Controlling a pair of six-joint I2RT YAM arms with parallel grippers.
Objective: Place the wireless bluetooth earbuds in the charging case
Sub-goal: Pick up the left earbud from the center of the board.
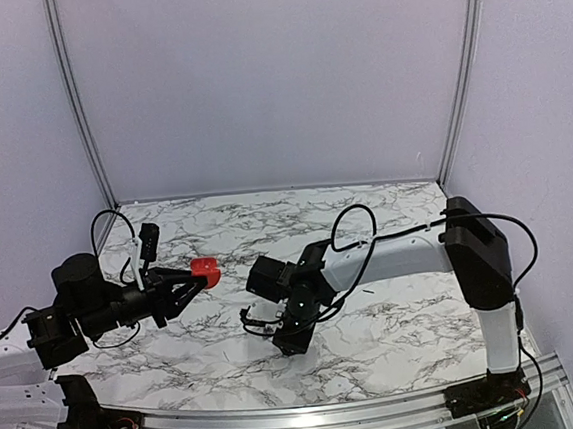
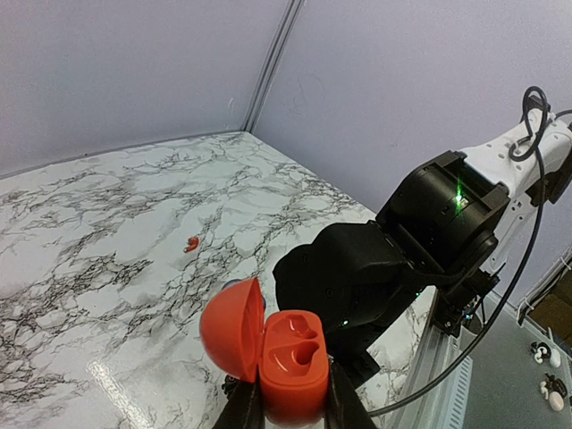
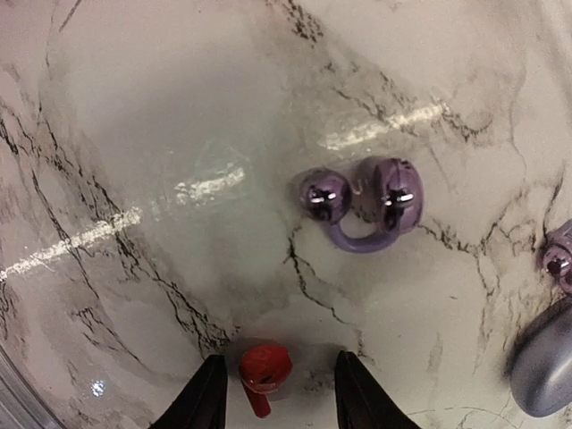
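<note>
Lilac walls all round, and a white marble-look bench (image 1: 397,335) with grey veins. The left arm (image 1: 83,302) reaches in from the near left and the right arm (image 1: 471,259) folds across from the near right, its wrist pointing down at the middle of the bench.

The left end effector (image 2: 292,407) is pinched on the base of the red charging case (image 2: 290,362) and holds it up off the bench. Its lid (image 2: 231,326) is flipped open to the left and both moulded pockets show.

Down by the right wrist there's a rounded grey-lilac case (image 3: 545,362) at the frame edge. A glossy purple earbud (image 3: 362,201) lies on the marble, two shiny balls joined by a curved bridge. Another purple one (image 3: 559,255) is cut off at the right.

The right end effector (image 3: 280,371) is spread, one finger either side of a red earbud (image 3: 264,366) lying on the bench. I can see marble on both sides of it, so no grip. A second red earbud (image 2: 190,243) lies on open marble, well away from both arms.
</note>
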